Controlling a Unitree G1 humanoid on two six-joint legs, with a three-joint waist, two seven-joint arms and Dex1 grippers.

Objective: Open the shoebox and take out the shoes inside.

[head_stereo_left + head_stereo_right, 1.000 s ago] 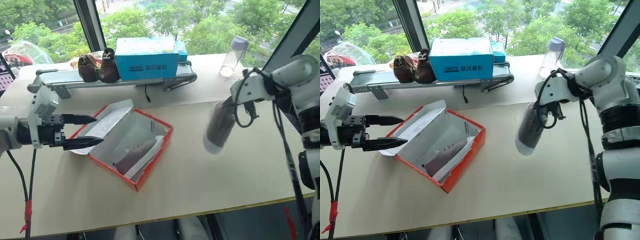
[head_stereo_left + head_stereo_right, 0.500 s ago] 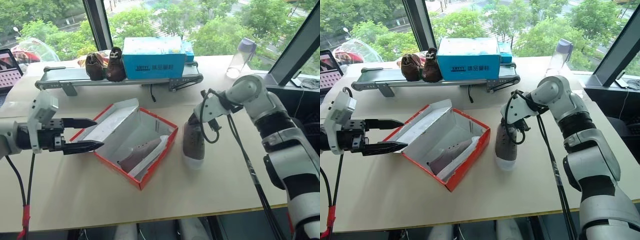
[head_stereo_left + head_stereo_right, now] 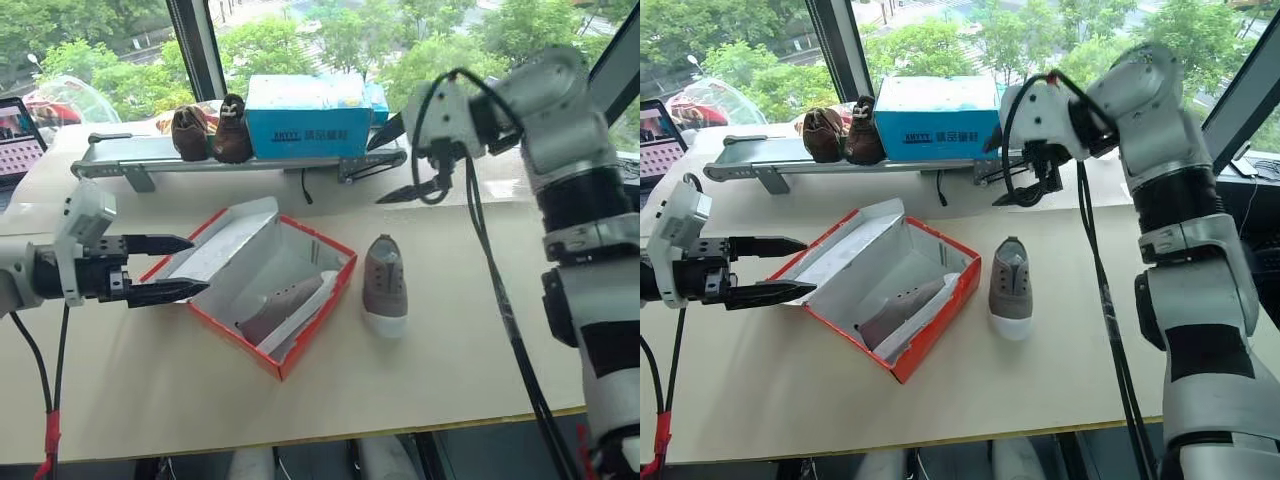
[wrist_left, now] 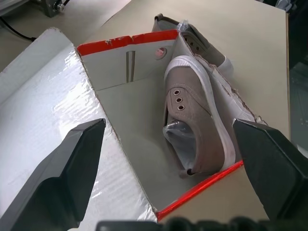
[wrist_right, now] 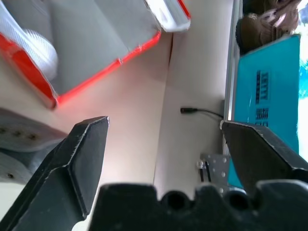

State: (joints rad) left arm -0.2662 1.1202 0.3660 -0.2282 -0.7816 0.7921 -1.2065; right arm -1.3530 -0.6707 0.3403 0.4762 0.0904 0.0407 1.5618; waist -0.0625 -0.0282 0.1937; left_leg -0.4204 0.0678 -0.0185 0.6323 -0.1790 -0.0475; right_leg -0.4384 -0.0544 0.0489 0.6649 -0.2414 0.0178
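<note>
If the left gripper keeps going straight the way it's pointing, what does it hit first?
Probably the shoe lying inside the open shoebox. The left gripper, fingers open, points across the folded-back lid into the box. Depth is unclear, so it might catch the lid's white lining first.

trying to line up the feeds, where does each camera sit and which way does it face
Head stereo pair: looks forward and down over the table; both arms show, left pincer, right pincer.
Left wrist: looks along its open fingers into the shoebox at the shoe inside.
Right wrist: looks down past its open fingers at the table.
Shared: shoebox, the taken-out shoe.
</note>
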